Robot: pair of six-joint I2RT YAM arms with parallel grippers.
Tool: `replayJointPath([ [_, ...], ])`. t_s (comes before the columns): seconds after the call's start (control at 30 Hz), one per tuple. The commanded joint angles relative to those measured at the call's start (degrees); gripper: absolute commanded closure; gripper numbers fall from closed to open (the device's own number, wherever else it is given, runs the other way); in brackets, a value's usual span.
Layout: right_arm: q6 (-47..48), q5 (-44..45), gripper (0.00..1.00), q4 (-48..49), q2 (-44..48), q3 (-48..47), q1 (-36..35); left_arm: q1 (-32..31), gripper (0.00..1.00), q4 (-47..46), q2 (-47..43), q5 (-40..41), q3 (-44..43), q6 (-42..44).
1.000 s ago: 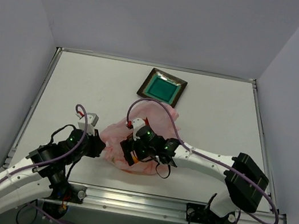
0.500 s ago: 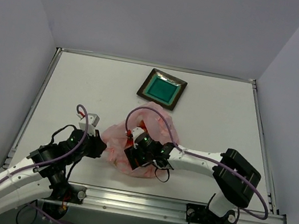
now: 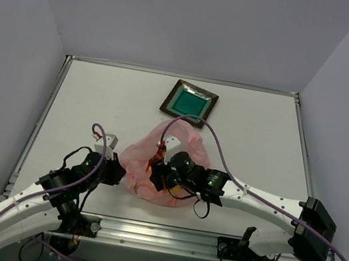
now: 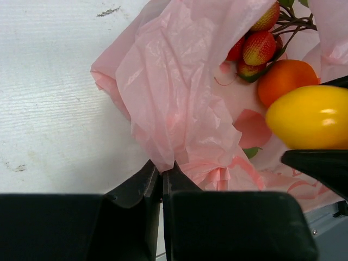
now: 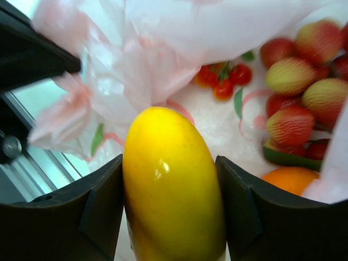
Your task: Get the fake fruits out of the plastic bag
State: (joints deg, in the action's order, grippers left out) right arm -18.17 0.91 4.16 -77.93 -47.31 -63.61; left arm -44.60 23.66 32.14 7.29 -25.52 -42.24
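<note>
A pink plastic bag [image 3: 137, 158] lies crumpled on the white bench [image 3: 98, 103] near its front edge, between the two arms. Its mouth gapes toward the right arm. Right behind it, toward the back of the bench, sits a square teal plate [image 3: 173, 96] with a dark rim and nothing on it.

The left gripper [image 4: 161, 168] is at the bag's left side. Its jaws are pressed fully together on a gathered fold of the thin plastic, which bunches up just above the tips.

The right gripper [image 5: 171, 201] reaches into the open mouth of the bag. Its jaws stand about half open with a yellow mango [image 5: 171, 185] between them, and each finger lies against one long side of the fruit. The mango points lengthwise out past the fingertips, over the bag's printed inner surface. I cannot tell whether it hangs clear of the plastic or rests on it.

The other fruits lie inside the bag, beyond the mango. A round orange [image 4: 285, 79] is just beside the mango. A cluster of strawberries [image 4: 258, 46] on dark stems lies next to the orange, deeper in. A few small red fruits [image 5: 223, 81] with green leaves lie apart from the cluster, near a fold of the bag's wall.
</note>
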Motion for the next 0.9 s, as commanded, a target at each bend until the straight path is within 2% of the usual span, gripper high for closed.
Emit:
replayJointPath([
  [0.0, -2.8, 7.5, 0.76, 0.4, 4.7, 0.0, -1.0, 0.0, 0.98, -2.3, 0.1, -0.4, -1.2, -0.2],
  [0.27, -5.5, 8.1, 0.77, 8.3, 12.1, 0.2, -1.5, -0.2, 0.98, -7.0, 3.1, -2.1, -1.3, 0.5],
  [0.4, -4.6, 5.1, 0.77, 11.9, 13.4, -3.8, -1.5, -0.6, 0.98, -11.1, 4.9, -2.4, 0.6, -0.1],
  [0.5, -2.1, 4.7, 0.75, 12.2, 11.3, -10.8, -0.8, -0.6, 0.98, -11.6, 5.5, -1.7, 1.0, 0.2],
  [0.67, 1.1, 2.3, 0.75, 13.9, 4.9, -22.7, 9.6, -0.6, 0.98, -10.5, 5.3, -0.8, 1.4, 0.3],
  [0.87, 1.5, 0.8, 0.76, 20.4, -4.4, -26.9, 24.5, -0.6, 0.98, -7.0, 4.7, 0.7, 0.6, 0.2],
])
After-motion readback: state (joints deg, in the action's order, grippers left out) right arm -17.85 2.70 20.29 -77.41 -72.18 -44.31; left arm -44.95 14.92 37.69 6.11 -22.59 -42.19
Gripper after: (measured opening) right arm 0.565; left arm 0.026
